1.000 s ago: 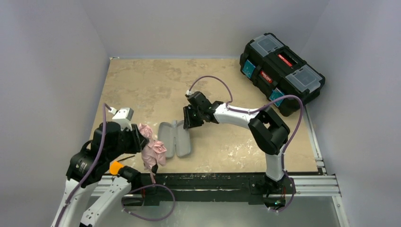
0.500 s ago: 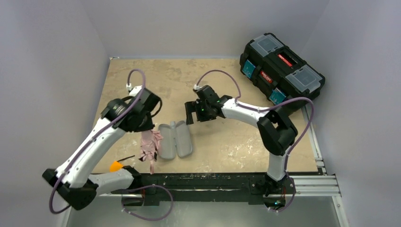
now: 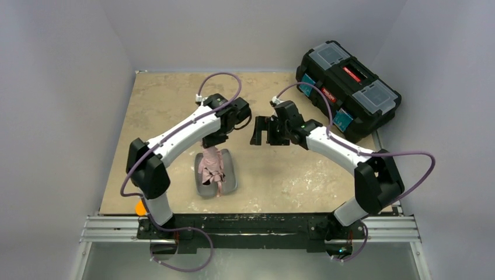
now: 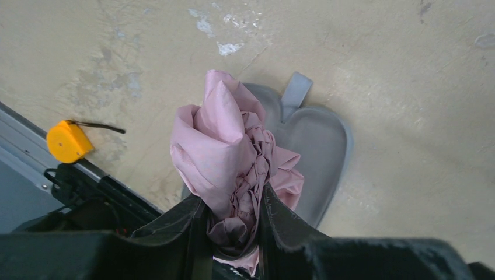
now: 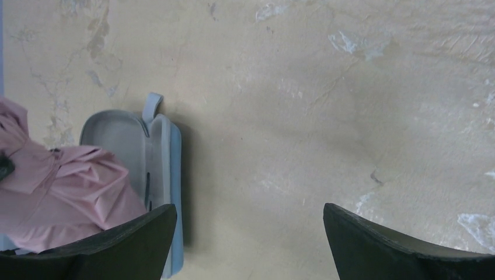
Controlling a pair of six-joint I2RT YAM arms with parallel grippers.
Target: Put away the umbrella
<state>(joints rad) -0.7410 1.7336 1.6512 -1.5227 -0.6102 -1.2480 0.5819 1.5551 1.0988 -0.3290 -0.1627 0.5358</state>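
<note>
1. The left gripper (image 4: 233,220) is narrowed to a small gap and pinches one end of the umbrella (image 4: 230,149). Bunched pink fabric is squeezed between its two dark fingers (image 4: 190,224).
2. From the grip, the umbrella extends away from the fingers as a crumpled pale pink bundle. It hangs over the grey hard case (image 4: 324,146), which lies opened flat on the table (image 4: 408,87).
3. In the top view the umbrella (image 3: 212,166) lies lengthwise over the left half of the case (image 3: 231,174). The left gripper (image 3: 211,142) is at the umbrella's far end. Whether the fabric touches the case cannot be told.
4. The right gripper (image 3: 264,133) has its jaws spread wide with nothing between them. It is off to the right of the case and beyond it, apart from the umbrella.
5. The right wrist view shows only bare table between the right gripper's fingers (image 5: 140,233), with the umbrella (image 5: 64,192) and the case (image 5: 125,140) at the left.
6. An orange tape measure (image 4: 65,140) sits near the table's front edge.
</note>
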